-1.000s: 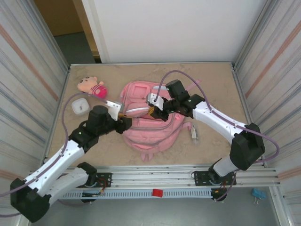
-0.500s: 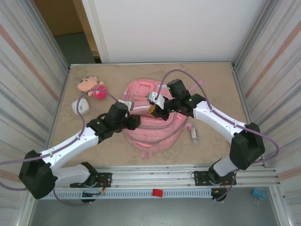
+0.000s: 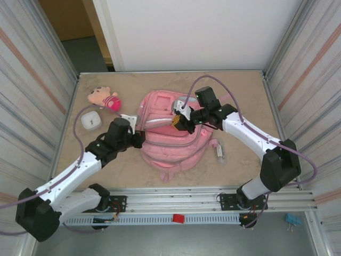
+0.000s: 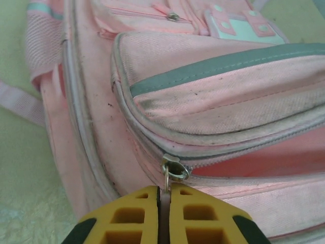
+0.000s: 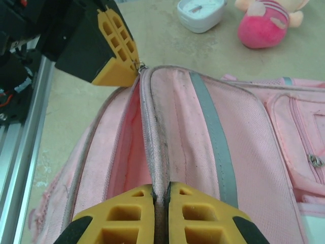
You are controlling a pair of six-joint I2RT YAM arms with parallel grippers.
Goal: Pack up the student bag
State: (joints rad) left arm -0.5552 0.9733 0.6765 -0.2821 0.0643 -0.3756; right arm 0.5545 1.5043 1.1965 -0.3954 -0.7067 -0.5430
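- Pinching the zip pull (image 4: 166, 179) of a front pocket, my left gripper (image 4: 162, 192) has its yellow pads pressed together on the tab.
- My right gripper (image 5: 161, 189) is clamped on that pocket's opened rim, its pads nearly touching with the fabric edge between them.
- I see the student bag (image 3: 170, 146) lying flat in the middle of the table (image 3: 240, 96), between both arms.
- A plush doll (image 3: 105, 98) and a small white case (image 3: 91, 120) sit apart, off the bag's left side.
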